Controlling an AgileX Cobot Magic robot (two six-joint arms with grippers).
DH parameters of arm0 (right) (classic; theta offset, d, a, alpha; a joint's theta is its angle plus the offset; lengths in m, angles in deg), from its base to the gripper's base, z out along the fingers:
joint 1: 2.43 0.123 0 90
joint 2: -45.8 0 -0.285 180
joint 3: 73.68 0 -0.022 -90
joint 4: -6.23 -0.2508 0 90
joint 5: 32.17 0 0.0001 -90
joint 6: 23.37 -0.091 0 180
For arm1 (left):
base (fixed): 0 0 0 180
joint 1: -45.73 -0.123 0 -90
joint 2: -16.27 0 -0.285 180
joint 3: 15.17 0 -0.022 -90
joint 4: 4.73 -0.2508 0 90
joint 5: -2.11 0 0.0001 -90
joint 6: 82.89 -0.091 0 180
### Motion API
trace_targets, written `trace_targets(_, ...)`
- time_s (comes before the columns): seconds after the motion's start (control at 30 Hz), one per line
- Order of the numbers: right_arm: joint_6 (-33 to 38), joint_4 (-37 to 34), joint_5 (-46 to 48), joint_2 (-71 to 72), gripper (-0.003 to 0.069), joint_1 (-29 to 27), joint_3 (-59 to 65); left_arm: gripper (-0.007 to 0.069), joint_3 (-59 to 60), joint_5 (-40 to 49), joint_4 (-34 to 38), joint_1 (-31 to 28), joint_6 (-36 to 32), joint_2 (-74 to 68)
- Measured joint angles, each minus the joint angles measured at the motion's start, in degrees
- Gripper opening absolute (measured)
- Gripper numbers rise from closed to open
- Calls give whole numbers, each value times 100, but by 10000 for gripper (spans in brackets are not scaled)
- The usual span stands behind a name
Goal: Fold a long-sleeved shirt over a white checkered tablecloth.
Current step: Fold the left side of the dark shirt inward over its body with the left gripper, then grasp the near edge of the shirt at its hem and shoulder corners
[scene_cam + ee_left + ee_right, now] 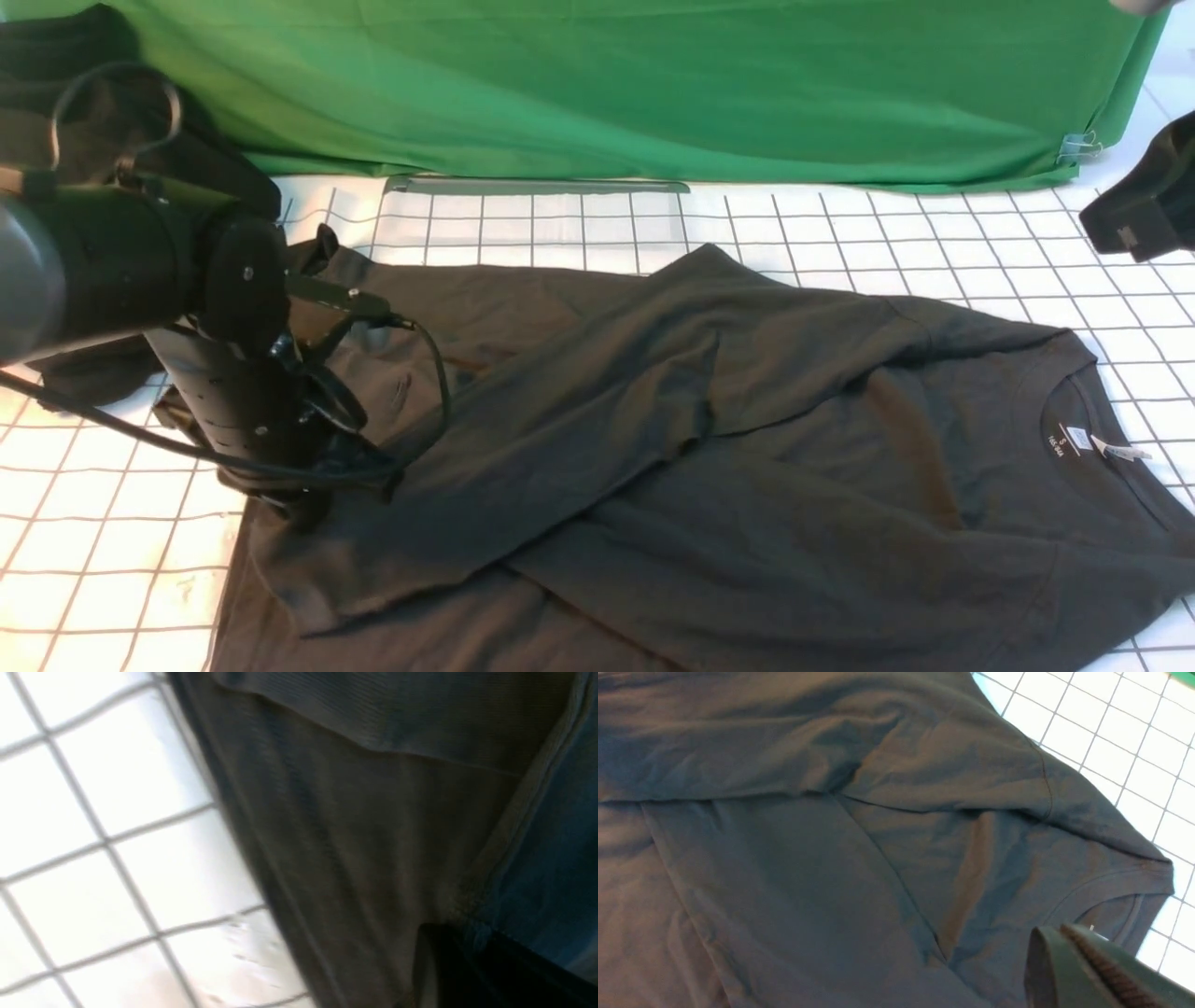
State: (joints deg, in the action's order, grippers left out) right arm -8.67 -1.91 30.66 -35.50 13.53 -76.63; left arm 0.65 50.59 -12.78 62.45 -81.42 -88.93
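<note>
The long-sleeved shirt (747, 448) lies spread on the white checkered tablecloth (560, 224), neck and white label (1078, 439) to the right. One sleeve is folded across the body and the chest print is hidden. My left gripper (299, 499) is down at the shirt's left hem. In the left wrist view the gripper (467, 940) is shut on a pinch of the shirt (373, 835), beside the tablecloth (117, 858). My right gripper (1120, 233) hangs above the far right. In the right wrist view the gripper (1064, 933) is shut and empty over the shirt (808, 858) near the collar.
A green cloth (653, 84) hangs along the back, held by a metal clip (1078, 145) at its right end. A black heap of cloth (56, 56) sits at the far left behind my left arm. A grey strip (537, 184) lies at the backdrop's foot.
</note>
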Motion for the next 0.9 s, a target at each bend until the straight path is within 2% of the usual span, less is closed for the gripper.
trace_targets(0.17, -4, -198, 5, 0, -7, 0, 4, 39, 0, -334, -83, 0, -5, 0)
trace_targets(0.3, 18, -216, 73, 0, -7, 0, 4, 92, 0, -482, -292, 0, -5, 0)
trace_targets(0.43, 89, -230, 144, 0, -5, 0, 31, 241, 0, -316, -1100, 0, 397, 0)
trace_targets(0.47, 118, -250, 230, 0, -5, 0, 43, 316, 0, -112, -1382, -5, 766, 0)
trace_targets(0.6, 140, -284, 277, 0, -3, 0, 97, 389, -131, 655, -1194, -5, 1013, 14)
trace_targets(0.7, 172, -284, 282, 0, -2, 0, 253, 376, -131, 1298, -874, -5, 1037, 153)
trace_targets(0.73, 194, -284, 294, 0, -2, 0, 369, 323, 51, 1522, -470, 9, 1053, 451)
trace_targets(0.77, 200, -284, 294, 0, -2, 0, 415, 309, 115, 1537, -392, 22, 1058, 540)
trace_targets(0.8, 215, -284, 261, 0, -2, 0, 535, 246, 439, 1531, -106, 122, 1058, 942)
trace_targets(0.83, 215, -284, 261, 0, -2, 0, 571, 226, 485, 1531, -106, 142, 1058, 997)
trace_targets(0.9, 220, -288, 179, 0, -2, 0, 717, 136, 953, 1526, 226, 343, 1105, 1501)
